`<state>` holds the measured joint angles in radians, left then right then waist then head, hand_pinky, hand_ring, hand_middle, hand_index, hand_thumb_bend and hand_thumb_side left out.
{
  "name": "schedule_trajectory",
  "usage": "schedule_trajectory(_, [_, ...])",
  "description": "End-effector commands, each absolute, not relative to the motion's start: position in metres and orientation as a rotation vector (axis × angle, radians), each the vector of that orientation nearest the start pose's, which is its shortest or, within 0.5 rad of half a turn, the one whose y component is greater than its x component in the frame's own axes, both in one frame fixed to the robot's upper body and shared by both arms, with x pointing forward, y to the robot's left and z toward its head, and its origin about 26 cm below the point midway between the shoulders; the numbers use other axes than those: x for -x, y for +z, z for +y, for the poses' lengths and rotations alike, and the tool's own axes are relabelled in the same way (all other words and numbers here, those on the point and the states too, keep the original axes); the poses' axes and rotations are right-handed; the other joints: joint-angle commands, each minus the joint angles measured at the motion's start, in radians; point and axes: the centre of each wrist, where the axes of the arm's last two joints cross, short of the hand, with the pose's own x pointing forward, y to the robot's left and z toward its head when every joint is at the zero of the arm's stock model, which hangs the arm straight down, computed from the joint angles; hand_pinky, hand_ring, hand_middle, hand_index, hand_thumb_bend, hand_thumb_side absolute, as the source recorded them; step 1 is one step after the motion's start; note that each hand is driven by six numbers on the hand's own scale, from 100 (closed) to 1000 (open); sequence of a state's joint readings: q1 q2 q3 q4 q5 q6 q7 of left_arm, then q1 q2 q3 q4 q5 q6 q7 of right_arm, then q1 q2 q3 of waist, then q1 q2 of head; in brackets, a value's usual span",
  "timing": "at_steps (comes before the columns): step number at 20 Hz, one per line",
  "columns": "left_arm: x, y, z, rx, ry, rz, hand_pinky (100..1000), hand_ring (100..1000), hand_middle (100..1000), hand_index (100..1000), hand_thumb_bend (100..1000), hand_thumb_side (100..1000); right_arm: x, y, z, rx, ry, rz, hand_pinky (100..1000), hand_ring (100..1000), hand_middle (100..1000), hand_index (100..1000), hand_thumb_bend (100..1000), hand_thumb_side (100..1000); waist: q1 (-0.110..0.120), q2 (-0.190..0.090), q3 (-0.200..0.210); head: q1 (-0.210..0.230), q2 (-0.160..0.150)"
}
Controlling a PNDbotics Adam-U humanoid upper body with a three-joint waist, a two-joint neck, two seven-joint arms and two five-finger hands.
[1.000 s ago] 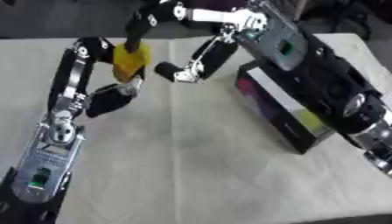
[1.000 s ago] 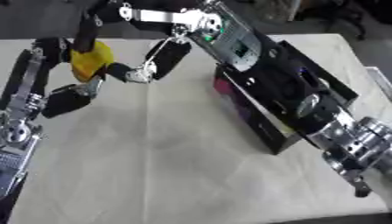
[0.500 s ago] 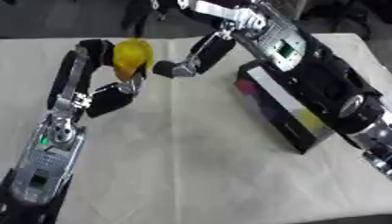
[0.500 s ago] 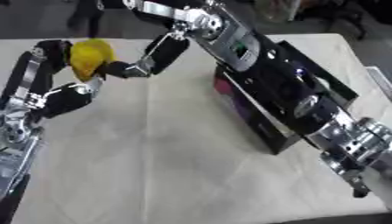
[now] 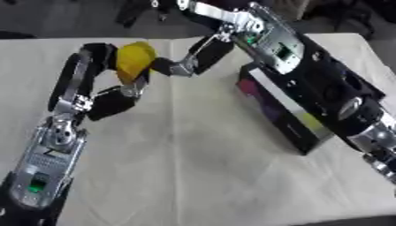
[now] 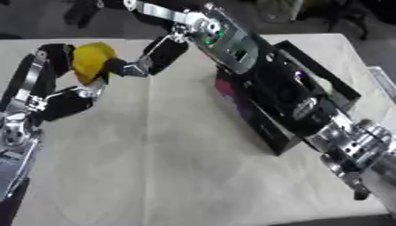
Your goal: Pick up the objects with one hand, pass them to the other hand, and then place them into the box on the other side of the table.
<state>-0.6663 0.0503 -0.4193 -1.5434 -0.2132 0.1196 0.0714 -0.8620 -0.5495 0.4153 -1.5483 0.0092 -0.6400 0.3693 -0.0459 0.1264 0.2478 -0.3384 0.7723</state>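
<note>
yellow rounded object [image 5: 135,61] between both hands

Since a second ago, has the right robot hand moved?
Yes. The right robot hand reached further left, away from the black box, and now meets the yellow object.

Cream-clothed table [image 5: 193,176] under even light, dark floor [image 5: 46,17] beyond.

Lighting is even and moderately bright across the pale tablecloth [image 5: 193,167]; the background beyond the far edge is dark. Shadows under the arms are faint and soft. Both views are slightly soft but mostly clear. The right arm [image 6: 340,137], nearest the camera, is not smeared.
</note>
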Motion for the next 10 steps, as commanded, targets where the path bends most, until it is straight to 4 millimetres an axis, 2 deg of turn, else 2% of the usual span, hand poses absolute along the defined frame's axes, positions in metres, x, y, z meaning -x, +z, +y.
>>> schedule_trajectory(1, [-0.3526, 0.1822, 0.0622, 0.073, -0.722, -2.107, 655, 568, 399, 440, 123, 100, -0.3953, 0.2682, -0.1914, 0.102, -1.83, 2.699, 904, 769, 778, 869, 171, 108, 0.001, 0.003, 0.002, -0.005, -0.002])
schedule_trajectory(10, [-0.3495, 0.1861, 0.0588, 0.06, -0.744, -2.155, 658, 568, 400, 439, 123, 100, -0.4001, 0.2612, -0.1969, 0.061, -1.903, 2.689, 905, 768, 778, 872, 107, 123, 0.001, 0.009, 0.004, -0.013, -0.002])
